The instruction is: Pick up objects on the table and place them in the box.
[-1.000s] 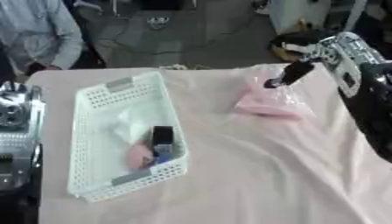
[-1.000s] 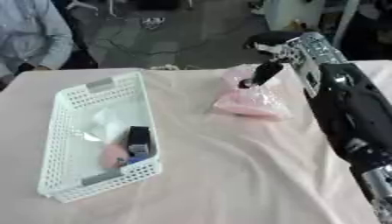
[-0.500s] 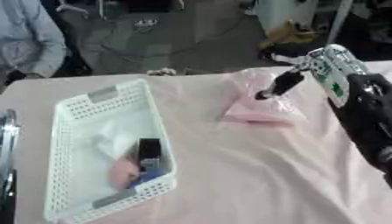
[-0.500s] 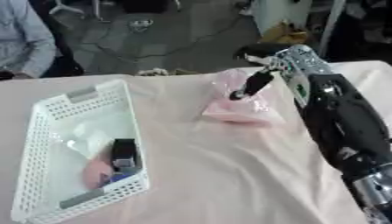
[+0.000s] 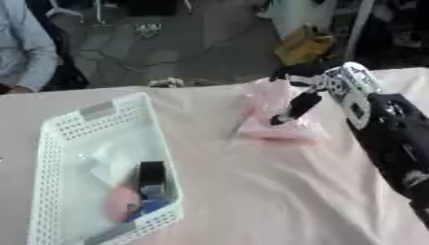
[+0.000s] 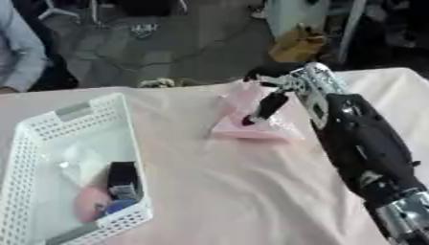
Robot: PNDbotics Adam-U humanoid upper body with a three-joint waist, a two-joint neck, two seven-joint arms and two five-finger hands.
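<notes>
At nine o'clock on the pink-clothed counter (image 5: pixel 251 191): white mesh basket (image 5: pixel 59 143) holding a black item (image 5: pixel 152 173) and a pink one (image 5: pixel 121 203). At one o'clock: pink plastic pouch (image 5: pixel 276 127), pinched by the right robot hand (image 5: pixel 314 88), fingers curled onto it.

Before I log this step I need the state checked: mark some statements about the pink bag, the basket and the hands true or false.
1. The right hand is on the pink bag. True.
2. The pink bag lies inside the white basket. False: it lies on the tablecloth, to the basket's right.
3. The basket already holds things, among them a black object and a pink one. True.
4. The left hand is reaching into the basket. False: no left hand shows in either view.
5. The basket is tipped on its side. False: it sits flat, open side up.
</notes>
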